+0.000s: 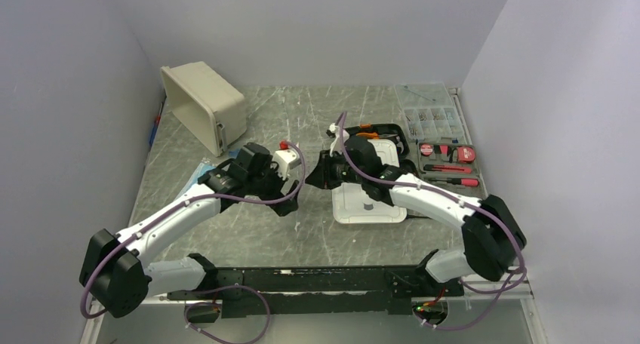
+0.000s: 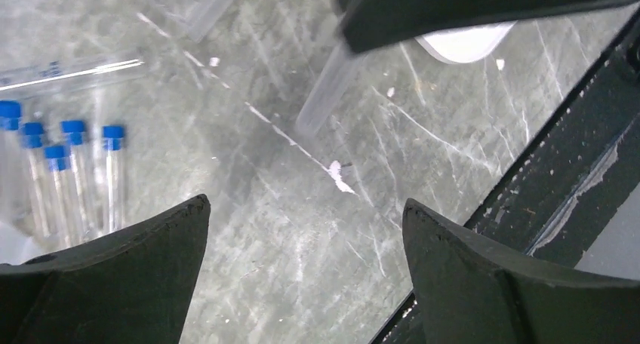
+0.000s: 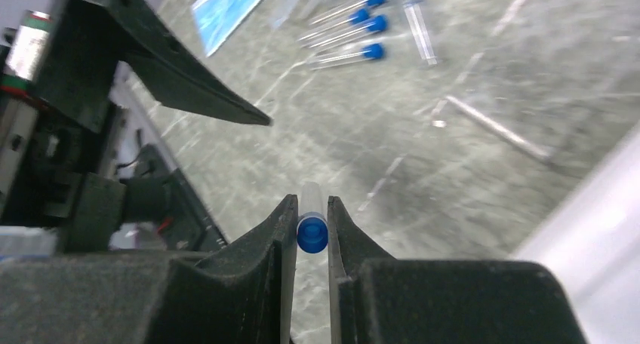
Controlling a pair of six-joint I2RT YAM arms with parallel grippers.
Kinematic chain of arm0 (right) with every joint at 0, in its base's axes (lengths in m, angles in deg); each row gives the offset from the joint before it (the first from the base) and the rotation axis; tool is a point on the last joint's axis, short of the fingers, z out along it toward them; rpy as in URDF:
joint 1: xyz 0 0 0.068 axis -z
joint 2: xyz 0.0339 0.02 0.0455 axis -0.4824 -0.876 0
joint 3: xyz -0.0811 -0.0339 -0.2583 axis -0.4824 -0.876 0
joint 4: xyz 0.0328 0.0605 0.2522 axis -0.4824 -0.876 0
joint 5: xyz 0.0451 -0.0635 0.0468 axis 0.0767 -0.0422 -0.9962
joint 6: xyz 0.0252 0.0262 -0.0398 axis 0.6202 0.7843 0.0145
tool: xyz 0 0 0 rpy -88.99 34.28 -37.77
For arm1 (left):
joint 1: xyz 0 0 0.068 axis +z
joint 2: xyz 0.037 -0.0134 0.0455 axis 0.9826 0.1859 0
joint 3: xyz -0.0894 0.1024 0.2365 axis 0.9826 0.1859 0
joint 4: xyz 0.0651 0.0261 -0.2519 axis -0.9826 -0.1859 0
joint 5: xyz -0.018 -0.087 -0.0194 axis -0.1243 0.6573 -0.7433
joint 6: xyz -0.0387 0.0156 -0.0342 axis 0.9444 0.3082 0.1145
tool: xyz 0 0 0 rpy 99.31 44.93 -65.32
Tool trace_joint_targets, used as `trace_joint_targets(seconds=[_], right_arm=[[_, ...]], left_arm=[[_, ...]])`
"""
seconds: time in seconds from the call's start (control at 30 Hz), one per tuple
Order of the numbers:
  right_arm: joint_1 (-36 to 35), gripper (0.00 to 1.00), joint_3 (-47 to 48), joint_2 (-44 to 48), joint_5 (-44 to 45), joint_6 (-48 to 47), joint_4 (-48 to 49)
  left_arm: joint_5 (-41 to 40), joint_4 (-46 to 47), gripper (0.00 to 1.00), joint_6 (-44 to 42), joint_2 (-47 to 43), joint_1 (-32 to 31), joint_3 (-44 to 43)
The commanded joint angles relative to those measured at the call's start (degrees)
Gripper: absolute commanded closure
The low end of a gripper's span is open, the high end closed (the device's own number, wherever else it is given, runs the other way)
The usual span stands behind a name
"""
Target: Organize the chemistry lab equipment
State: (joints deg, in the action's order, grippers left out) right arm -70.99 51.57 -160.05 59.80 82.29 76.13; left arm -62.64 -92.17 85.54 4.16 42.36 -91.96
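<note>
Blue-capped vial [image 3: 312, 234] clamped in right hand [image 3: 310, 205], above table [image 2: 287, 284] middle. Left hand [image 2: 306, 203] spread wide apart, holding nothing. Other capped vials [image 2: 72, 170] lie grouped flat, toward the left edge.

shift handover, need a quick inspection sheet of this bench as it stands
surface: grey marbled table, scratched, a few white flecks
job's things: capped tubes lying clustered; held tube off the table; rod lying apart; blue sheet lying flat
clutter: tipped beige bin, tool case, parts box, white tray
grippers: left gripper open, empty; right gripper shut on held tube
cables: purple cables looped along both arms
surroundings: plain walls on three sides
</note>
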Motion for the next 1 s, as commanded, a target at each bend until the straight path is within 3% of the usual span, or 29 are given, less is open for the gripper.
trace_joint_targets(seconds=[0.0,0.23,0.4,0.97], right_arm=[[-0.3,0.93,3.7,5.6,16.0,-6.9,-10.8],[-2.0,0.95,10.3,2.0,32.0,-12.0,-19.6],[-4.5,0.95,16.5,-4.2,40.1,-15.3,-22.6],[-4.7,0.95,25.5,-17.6,40.7,-17.6,-22.6]], left_arm=[[-2.7,1.4,0.01,0.3,-6.0,4.4,-1.0],[-7.8,4.0,0.01,6.2,-14.7,16.2,1.7],[-14.4,2.1,0.01,6.9,-14.5,16.9,1.6],[-13.8,2.3,0.01,5.5,-14.5,15.1,2.2]])
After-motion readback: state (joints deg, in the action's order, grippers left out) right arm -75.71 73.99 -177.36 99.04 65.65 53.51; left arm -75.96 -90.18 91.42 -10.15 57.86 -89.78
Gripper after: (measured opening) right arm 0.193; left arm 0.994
